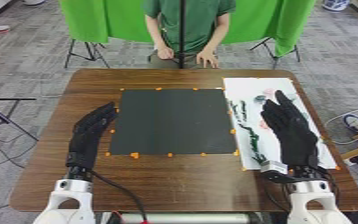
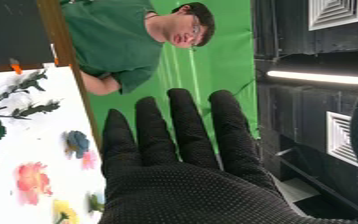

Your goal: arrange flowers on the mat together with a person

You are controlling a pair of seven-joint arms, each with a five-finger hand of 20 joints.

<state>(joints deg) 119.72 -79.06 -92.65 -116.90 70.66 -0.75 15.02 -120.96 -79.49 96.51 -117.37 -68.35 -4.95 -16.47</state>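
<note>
Black-gloved right hand (image 1: 286, 120), fingers straight and spread, hovers over the white rectangular sheet (image 1: 244, 89) bearing multicoloured flowers (image 2: 33, 182).

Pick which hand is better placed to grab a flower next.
Right, I'd say: the right hand hovers over the white sheet holding the flowers; the left hand is across the dark mat, by its left edge.

Glossy brown wood table (image 1: 47, 172), matt black mat (image 1: 171, 122), textured fabric glove (image 2: 193, 192)
</note>
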